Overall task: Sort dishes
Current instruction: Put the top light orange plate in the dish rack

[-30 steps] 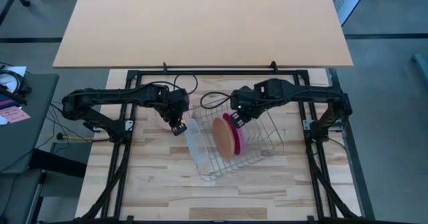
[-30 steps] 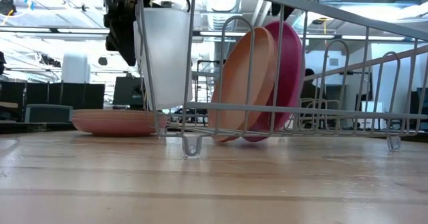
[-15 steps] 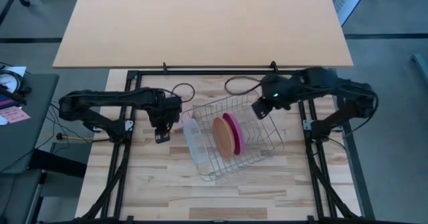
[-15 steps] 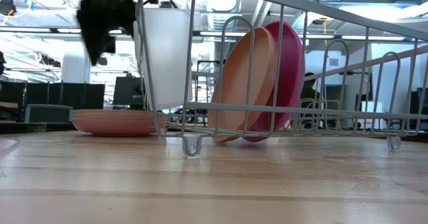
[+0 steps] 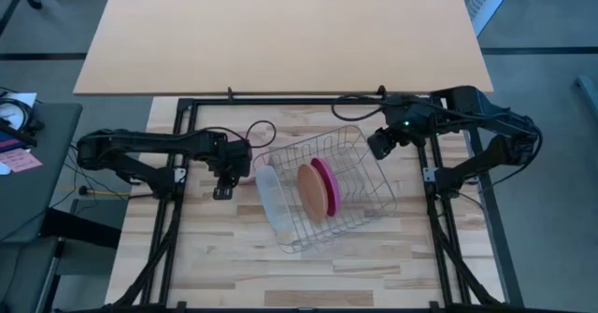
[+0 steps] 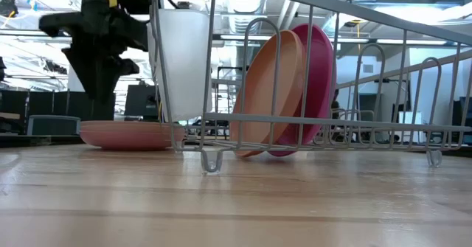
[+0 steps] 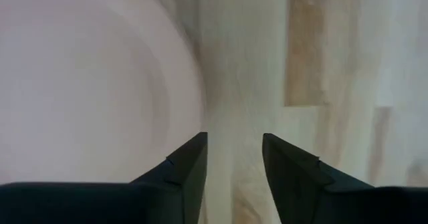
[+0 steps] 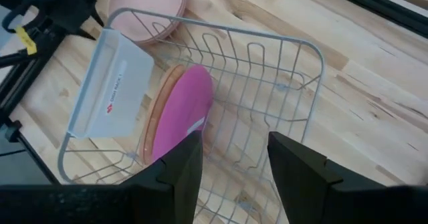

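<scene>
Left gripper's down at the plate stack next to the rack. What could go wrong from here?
1. The left gripper, open, sits at the rim of the pale pink plates; stacked flat, it may pinch several or slip off.
2. That stack lies close beside the wire rack and white tray, so lifting could knock them.
3. The orange plate and magenta plate lean together in the rack; a bump may tip them.
The right gripper waits, open, above the rack.
</scene>
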Controlling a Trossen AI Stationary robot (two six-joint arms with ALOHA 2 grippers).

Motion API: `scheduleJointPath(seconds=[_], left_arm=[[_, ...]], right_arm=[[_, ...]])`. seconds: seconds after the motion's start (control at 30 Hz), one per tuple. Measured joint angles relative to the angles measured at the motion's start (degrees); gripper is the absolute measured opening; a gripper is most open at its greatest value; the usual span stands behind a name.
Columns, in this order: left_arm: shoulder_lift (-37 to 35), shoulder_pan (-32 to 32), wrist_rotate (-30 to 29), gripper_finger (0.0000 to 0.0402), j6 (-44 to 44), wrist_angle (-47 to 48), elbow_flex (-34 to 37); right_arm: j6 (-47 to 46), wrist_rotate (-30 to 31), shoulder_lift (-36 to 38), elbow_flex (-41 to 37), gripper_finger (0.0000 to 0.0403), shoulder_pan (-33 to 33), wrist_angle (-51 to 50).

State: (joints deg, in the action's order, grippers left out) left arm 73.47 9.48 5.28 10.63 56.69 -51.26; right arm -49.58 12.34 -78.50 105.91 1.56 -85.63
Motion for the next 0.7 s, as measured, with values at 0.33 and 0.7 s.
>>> scheduleJointPath(seconds=[0.33,0.7], left_arm=[[0.0,0.4,-0.5,0.0093,-0.3,-5.8,5.6],[0.0,0.4,-2.8,0.0047,-0.7,-6.5,5.3]], right_arm=[[1.5,0.0,-0.5,0.0,0.0176,-0.8,-0.7],[2.9,0.4,-0.5,0.0,0.0176,-0.8,-0.7]])
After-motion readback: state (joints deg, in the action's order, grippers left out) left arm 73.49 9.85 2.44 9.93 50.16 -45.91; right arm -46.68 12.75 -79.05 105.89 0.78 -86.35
